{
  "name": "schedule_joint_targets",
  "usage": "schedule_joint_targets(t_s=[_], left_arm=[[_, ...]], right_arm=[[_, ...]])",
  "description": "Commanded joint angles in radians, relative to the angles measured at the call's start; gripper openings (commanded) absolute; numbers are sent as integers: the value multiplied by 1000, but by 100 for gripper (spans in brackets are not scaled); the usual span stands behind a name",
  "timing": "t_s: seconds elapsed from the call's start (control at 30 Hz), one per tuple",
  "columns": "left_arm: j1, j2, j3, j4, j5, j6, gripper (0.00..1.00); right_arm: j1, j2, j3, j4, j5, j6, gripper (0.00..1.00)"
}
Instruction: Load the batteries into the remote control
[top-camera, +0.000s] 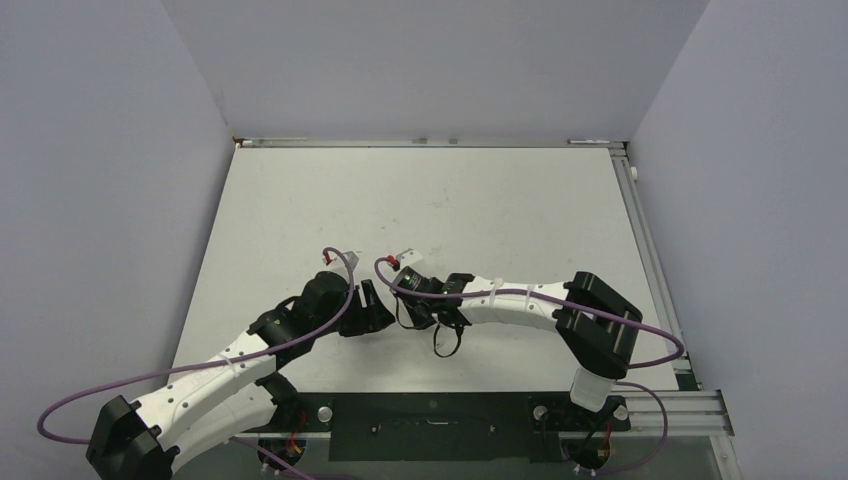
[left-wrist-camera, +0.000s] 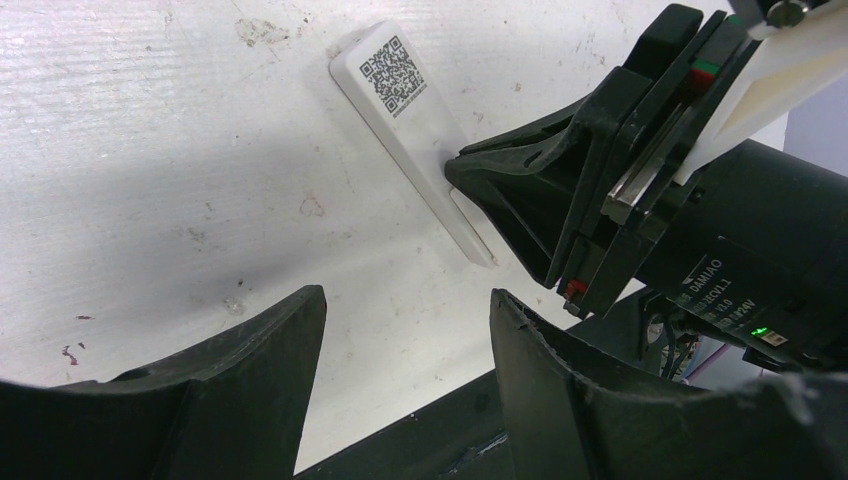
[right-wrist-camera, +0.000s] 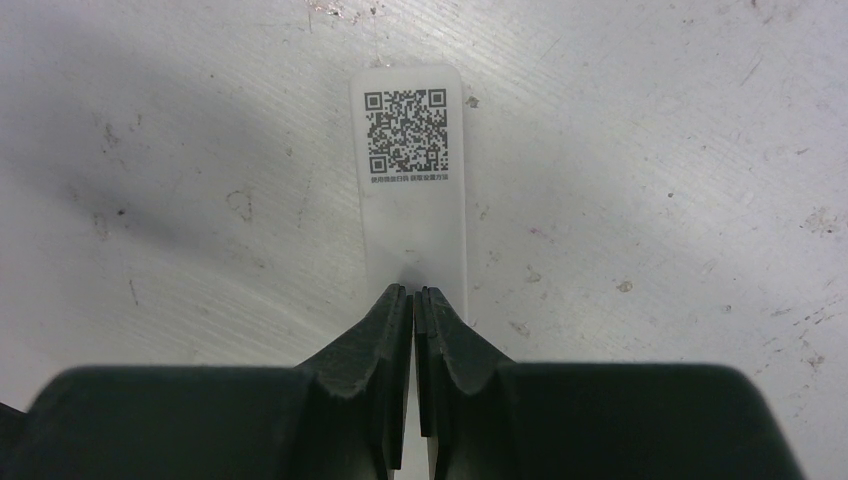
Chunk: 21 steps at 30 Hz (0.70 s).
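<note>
The remote control (right-wrist-camera: 412, 200) lies flat on the white table, its back up, with a QR-code label near its far end. It also shows in the left wrist view as a slim white bar, the remote control (left-wrist-camera: 400, 120). My right gripper (right-wrist-camera: 413, 292) is shut, and its joined tips rest on the remote's near half, with nothing between them. My left gripper (left-wrist-camera: 408, 305) stands open and empty over bare table just left of the right gripper (left-wrist-camera: 455, 170). In the top view the left gripper (top-camera: 372, 300) and right gripper (top-camera: 400, 270) meet near the table's middle. The batteries are out of view.
The table (top-camera: 500, 200) is boxed in by grey walls on three sides. A metal rail (top-camera: 650, 260) runs along its right edge. A black mounting plate (top-camera: 430, 425) lies at the near edge between the arm bases. Purple cables (top-camera: 330, 320) loop from both wrists.
</note>
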Motion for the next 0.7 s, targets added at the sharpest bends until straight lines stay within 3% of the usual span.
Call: schedule_joint_targets(t_s=[0.0, 0.67], left_arm=[[7, -15, 15, 9, 11, 15, 58], [14, -10, 10, 18, 22, 13, 58]], right_arm=[[6, -22, -10, 27, 0, 1, 9], [19, -40, -13, 9, 11, 6, 9]])
